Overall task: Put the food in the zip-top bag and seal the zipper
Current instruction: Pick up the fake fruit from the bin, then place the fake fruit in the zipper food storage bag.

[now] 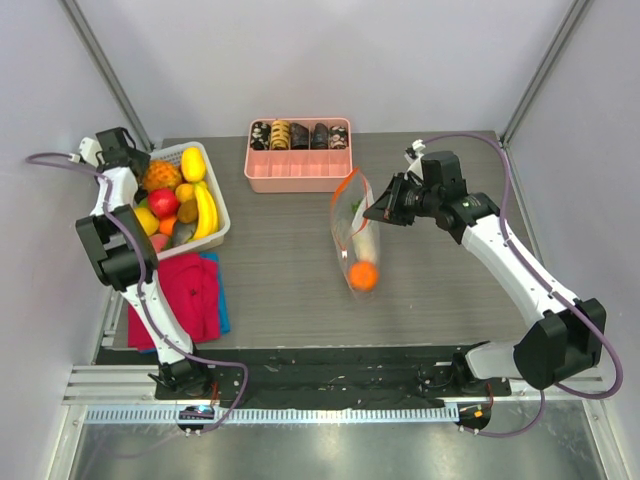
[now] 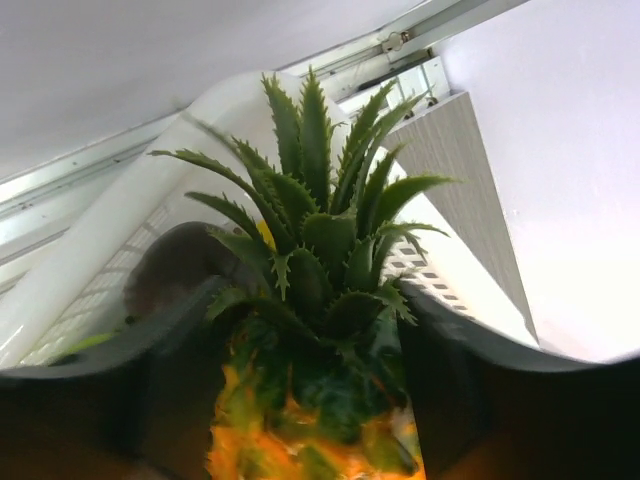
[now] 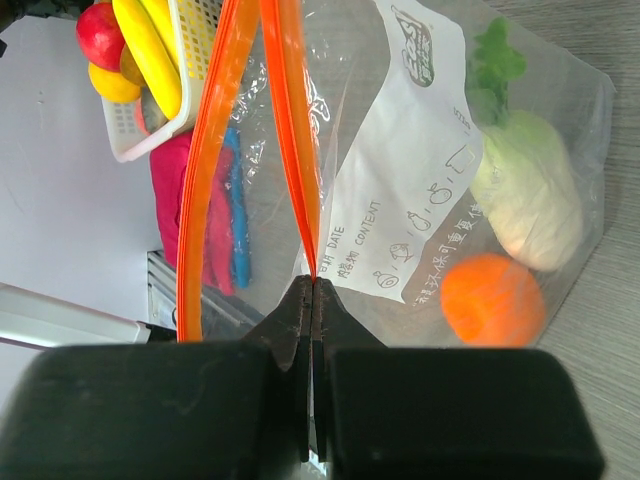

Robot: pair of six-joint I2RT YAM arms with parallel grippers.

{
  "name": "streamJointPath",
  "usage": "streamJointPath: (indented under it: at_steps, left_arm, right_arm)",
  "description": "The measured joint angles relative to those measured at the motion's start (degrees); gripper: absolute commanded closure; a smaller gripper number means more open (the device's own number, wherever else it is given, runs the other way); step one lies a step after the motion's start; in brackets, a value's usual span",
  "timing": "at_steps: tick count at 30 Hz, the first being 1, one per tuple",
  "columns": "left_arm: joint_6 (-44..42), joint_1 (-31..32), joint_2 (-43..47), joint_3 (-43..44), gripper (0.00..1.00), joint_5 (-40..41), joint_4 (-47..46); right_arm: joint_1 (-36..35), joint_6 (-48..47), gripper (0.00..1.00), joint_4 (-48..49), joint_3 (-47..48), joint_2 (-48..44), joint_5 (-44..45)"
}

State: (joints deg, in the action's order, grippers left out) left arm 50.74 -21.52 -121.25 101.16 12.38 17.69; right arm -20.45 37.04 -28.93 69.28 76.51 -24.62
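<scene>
Bag (image 1: 352, 232) lies near the middle of the bench (image 1: 280, 290), a little toward the right edge, with its mouth turned to the far edge and its closed bottom toward the near edge. The zipper (image 3: 215, 150) is unsealed: in the right wrist view its two orange strips run apart from each other, and the mouth gapes between them. The right gripper (image 3: 312, 295) has its fingers pressed together on one of those strips, pinching it and holding that side of the bag up. Inside the bag, the radish (image 3: 530, 190) rests with its green leaves toward the mouth, and the orange ball (image 3: 492, 298) sits just beside it at the bottom, next to a white label (image 3: 410, 190) on the plastic. At the far left corner stands the white basket (image 1: 222, 235), where the left gripper (image 2: 310, 380) is down among the fruit. Its dark fingers (image 2: 170, 400) are closing on both sides of the pineapple (image 2: 320, 270), not yet gripping it, with the green crown sticking out past them; whether the pineapple is clear of the basket, I cannot tell. The red fruit (image 1: 163, 202) and a banana (image 1: 205, 210) lie in the basket just beside it. A red cloth (image 1: 185, 290) lies along the left edge, nearer than the basket, and a pink tray (image 1: 298, 172) sits at the middle of the far edge.
</scene>
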Motion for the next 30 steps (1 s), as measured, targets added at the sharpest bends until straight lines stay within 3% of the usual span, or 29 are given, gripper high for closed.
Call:
streamJointPath:
  at_steps: [7,16,21,24,30]
  left_arm:
    - [-0.2,-0.02,0.44,0.11,0.52,-0.42,-0.31]
    - [-3.43,-0.7,4.79,0.11,0.82,-0.28,-1.42]
    - [-5.18,-0.74,8.07,0.28,0.89,-0.2,-2.67]
    - [-6.27,-0.74,9.7,0.76,1.0,-0.44,-3.45]
    - [-9.11,-0.52,13.75,2.38,1.0,-2.97,-4.83]
  right_arm:
    - [0.0,-0.02,0.99,0.22,0.0,0.04,-0.13]
    - [0.04,-0.79,0.99,0.15,-0.83,0.04,-0.09]
    - [0.04,-1.01,0.99,0.2,-0.83,0.02,-0.09]
    - [0.04,-1.14,0.99,0.2,-0.83,0.02,-0.09]
    - [0.04,-1.2,0.99,0.2,-0.83,-0.07,-0.02]
